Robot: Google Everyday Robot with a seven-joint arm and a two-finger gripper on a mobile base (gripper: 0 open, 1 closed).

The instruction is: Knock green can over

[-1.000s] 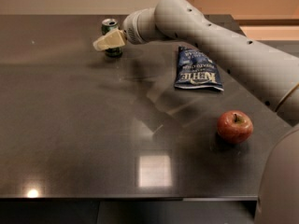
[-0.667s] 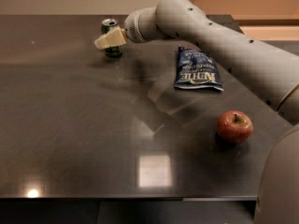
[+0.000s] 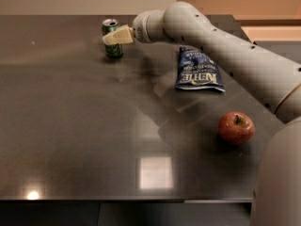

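The green can (image 3: 112, 50) stands upright near the far left part of the dark table (image 3: 84, 126), its silver lid facing up. My gripper (image 3: 113, 36) reaches in from the right on a long pale arm. Its cream fingertips (image 3: 118, 35) overlap the can's upper half in the camera view, reaching across its front to its left edge. The can's middle is partly hidden behind them.
A blue chip bag (image 3: 197, 69) lies flat to the right of the can, under the arm. A red apple (image 3: 236, 128) sits near the table's right front. The table's front edge runs along the bottom of the view.
The gripper has shifted slightly right and up along the can's top. The can still stands upright in the same place.
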